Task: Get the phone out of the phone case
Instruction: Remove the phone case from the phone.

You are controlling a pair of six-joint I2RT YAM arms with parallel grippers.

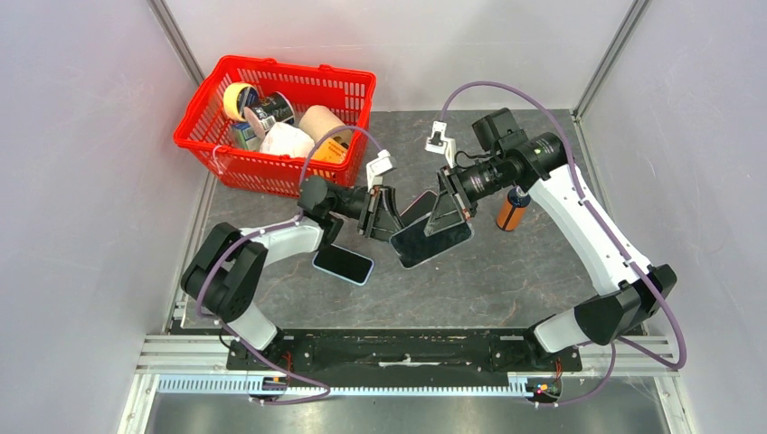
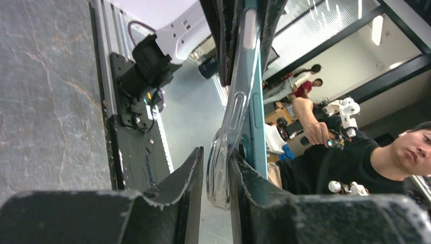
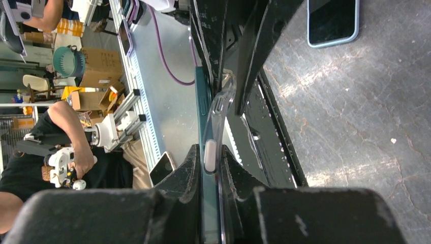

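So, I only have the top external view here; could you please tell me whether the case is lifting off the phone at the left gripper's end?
Observer: Yes. In the left wrist view the clear case bows away from the teal phone just ahead of the left gripper.
Operator: Thank you. Is the phone itself between the left fingers?
Observer: It seems not. Only the case's corner sits in the gap, and the phone's edge runs on the outer side of one finger.
Operator: And at the other end, please?
Observer: In the right wrist view the right gripper is shut on phone and case together.
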